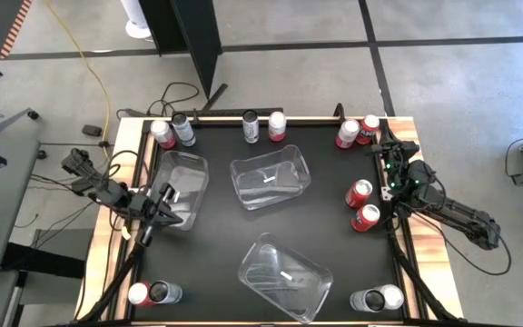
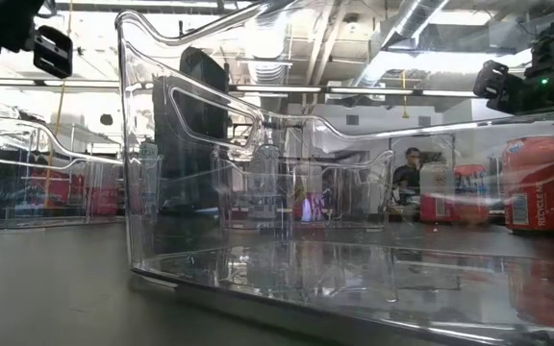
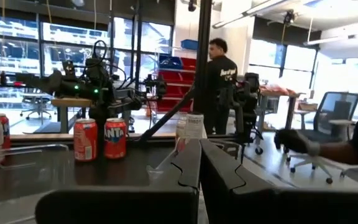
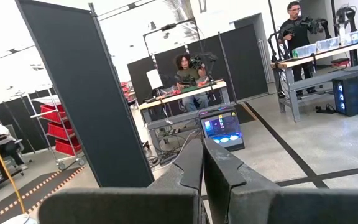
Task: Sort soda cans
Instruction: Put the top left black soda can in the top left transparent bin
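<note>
Left gripper (image 1: 155, 221): fingers pressed together, holding nothing, over the left bin (image 1: 182, 186) at the table's left edge.
Right gripper (image 1: 390, 156): fingers pressed together, empty, at the table's right edge near the far corner.
Cans: small cylinders with silver tops; mostly red or red-and-white, a few dark grey.
Red pair (image 1: 361, 205): upright on the mat, just beside the right gripper.
Far cans (image 1: 263, 126): spread along the far edge, with pairs at both corners.
Near cans (image 1: 152, 292): a pair at each near corner, well apart from both grippers.
Table (image 1: 216, 232): black mat, wooden rim, three clear bins.
Room: grey floor, dark partition (image 4: 86, 99), people at desks behind.
</note>
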Available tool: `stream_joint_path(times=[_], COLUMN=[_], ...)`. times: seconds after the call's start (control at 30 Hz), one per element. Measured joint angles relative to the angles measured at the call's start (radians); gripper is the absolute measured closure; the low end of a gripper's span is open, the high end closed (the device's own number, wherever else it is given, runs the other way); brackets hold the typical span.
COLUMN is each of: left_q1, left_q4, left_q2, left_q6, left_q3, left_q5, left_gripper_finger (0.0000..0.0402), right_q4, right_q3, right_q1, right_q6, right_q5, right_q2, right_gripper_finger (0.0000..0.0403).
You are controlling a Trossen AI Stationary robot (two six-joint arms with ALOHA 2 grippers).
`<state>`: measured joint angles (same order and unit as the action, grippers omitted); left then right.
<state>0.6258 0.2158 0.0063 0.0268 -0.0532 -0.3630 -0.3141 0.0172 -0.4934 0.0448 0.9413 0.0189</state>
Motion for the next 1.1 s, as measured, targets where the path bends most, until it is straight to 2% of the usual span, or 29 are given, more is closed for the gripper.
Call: stream_joint_path(times=[0.13, 0.37, 0.47, 0.6, 0.77, 0.87, 0.93, 1.1], left_q1=[0.000, 0.000, 0.000, 0.000, -0.002, -0.021, -0.039, -0.075], left_q4=[-0.002, 0.000, 0.015, 0.028, 0.029, 0.030, 0.030, 0.014], left_q2=[0.000, 0.000, 0.000, 0.000, 0.000, 0.000, 0.000, 0.029], left_q6=[0.009, -0.027, 0.002, 0.070, 0.192, 0.258, 0.296, 0.378], left_q3=[-0.001, -0.002, -0.004, -0.010, -0.090, -0.165, -0.217, -0.333], left_q5=[0.000, -0.004, -0.064, -0.235, -0.552, -0.736, -0.803, -0.941], left_gripper_finger=[0.0376, 0.0273, 0.0244, 0.0233, 0.0233, 0.0233, 0.0232, 0.0212], right_q4=[0.000, 0.002, -0.016, -0.018, -0.030, -0.023, -0.031, -0.038], right_q3=[0.000, 0.000, 0.000, 0.000, 0.000, 0.000, 0.000, 0.000], right_q1=[0.000, 0.000, 0.000, 0.000, 0.000, 0.005, 0.006, 0.005], right_q6=[0.000, 0.000, 0.059, 0.190, 0.243, 0.276, 0.273, 0.302], right_q5=[0.000, 0.000, 0.000, 0.000, -0.008, -0.097, -0.165, -0.217], right_q2=[0.000, 0.000, 0.000, 0.000, 0.000, 0.000, 0.000, 0.000], right_gripper_finger=[0.0369, 0.0369, 0.0369, 0.0369, 0.0369, 0.0369, 0.0369, 0.0369])
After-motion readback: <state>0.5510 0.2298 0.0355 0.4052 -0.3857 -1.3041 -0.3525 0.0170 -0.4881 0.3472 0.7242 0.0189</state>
